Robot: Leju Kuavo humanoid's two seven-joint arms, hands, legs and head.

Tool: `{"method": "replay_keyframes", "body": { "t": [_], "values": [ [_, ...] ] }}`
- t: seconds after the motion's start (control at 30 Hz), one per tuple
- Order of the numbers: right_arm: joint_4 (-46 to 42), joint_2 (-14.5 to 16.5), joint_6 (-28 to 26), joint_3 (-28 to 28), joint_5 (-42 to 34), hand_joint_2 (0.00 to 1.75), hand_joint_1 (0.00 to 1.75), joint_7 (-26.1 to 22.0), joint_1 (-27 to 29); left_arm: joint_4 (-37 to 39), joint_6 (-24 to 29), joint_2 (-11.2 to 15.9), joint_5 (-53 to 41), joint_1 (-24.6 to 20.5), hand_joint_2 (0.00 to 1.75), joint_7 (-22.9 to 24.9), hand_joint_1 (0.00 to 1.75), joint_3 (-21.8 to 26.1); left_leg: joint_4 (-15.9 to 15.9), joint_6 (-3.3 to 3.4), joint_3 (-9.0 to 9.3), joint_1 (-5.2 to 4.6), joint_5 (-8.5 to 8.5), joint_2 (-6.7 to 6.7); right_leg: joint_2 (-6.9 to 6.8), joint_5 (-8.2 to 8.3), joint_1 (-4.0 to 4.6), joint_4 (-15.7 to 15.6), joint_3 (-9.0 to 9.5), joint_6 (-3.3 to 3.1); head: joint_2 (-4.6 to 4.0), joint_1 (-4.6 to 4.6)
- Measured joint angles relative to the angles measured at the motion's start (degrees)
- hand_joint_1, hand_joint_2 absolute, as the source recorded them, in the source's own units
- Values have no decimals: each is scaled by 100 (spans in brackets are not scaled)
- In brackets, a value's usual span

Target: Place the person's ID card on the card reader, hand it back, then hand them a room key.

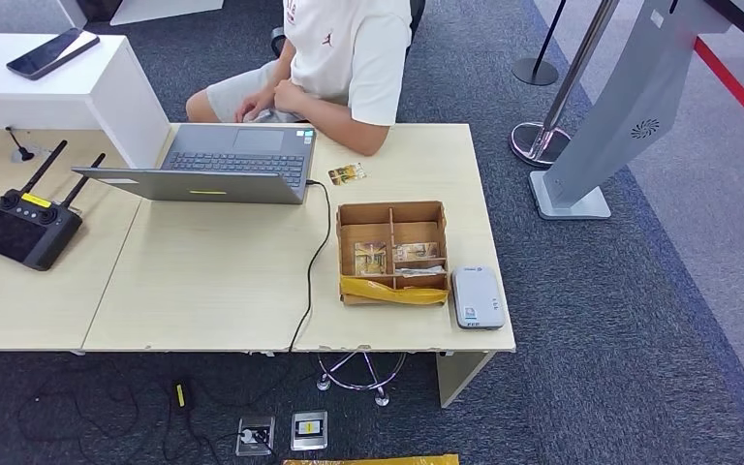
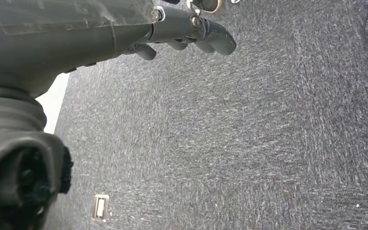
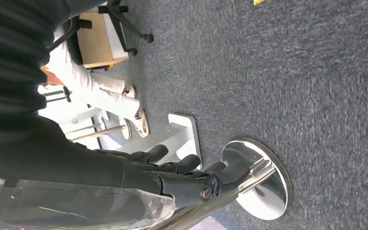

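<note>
The ID card [image 1: 347, 174] lies on the tabletop [image 1: 213, 281] just above centre frame, near the person's arm [image 1: 349, 131], offered for pickup. The card reader [image 1: 477, 297] waits lower right beside the key box [image 1: 392, 252]. The left hand [image 2: 187, 33] and right hand [image 3: 172, 167] hang over carpet, fingers loosely apart, empty.

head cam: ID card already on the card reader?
No. The ID card lies on the table near the person; the card reader top is bare.
</note>
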Motion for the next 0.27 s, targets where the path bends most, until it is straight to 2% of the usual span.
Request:
{"method": "replay_keyframes", "body": {
  "t": [0.27],
  "values": [
    [2, 137, 3, 7, 66, 175, 0, -34, 0, 0, -34, 30, 3, -5, 0, 0, 0, -8, 0, 0, 0, 0, 0, 0, 0, 0, 0, 0, 0, 0, 0, 0]
  ]
}}
